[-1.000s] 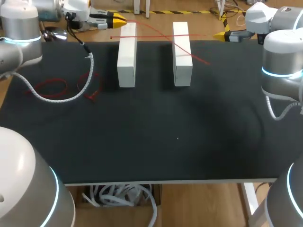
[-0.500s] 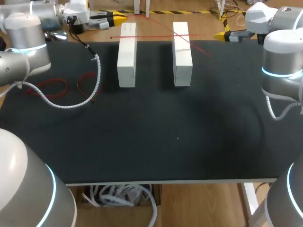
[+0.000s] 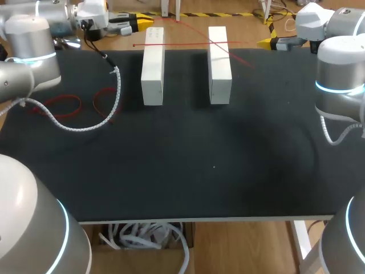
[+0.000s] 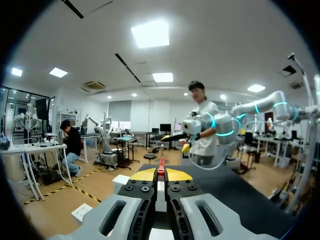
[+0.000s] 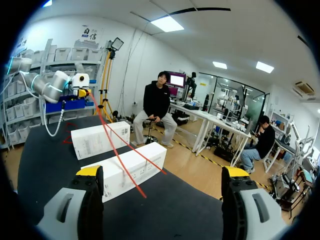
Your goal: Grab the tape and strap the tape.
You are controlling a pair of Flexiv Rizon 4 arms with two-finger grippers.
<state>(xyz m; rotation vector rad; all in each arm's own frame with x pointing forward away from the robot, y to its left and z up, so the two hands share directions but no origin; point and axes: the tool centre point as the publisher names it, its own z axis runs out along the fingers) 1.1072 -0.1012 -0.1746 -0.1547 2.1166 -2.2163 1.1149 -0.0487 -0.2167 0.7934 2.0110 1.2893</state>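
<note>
A thin red tape (image 3: 194,43) lies stretched across the far ends of two white boxes, the left one (image 3: 152,68) and the right one (image 3: 219,65); a second strand crosses it slantwise over the right box. My left gripper (image 3: 147,21) hangs past the table's far edge, behind the left box, shut on the tape's end (image 4: 161,166). In the right wrist view the red tape (image 5: 117,150) runs from the left gripper (image 5: 84,93) over both boxes (image 5: 127,167). My right gripper (image 5: 162,172) stands wide open at the far right (image 3: 265,41), holding nothing.
Loose red tape loops (image 3: 63,104) lie on the black table mat (image 3: 199,165) at the left. The left arm's white spiral cable (image 3: 117,85) droops over that area, beside the left box.
The left arm shifted but its gripper barely moved, the slanting tape strand staying over the right box. Its cable shifted too. The right arm kept still.
</note>
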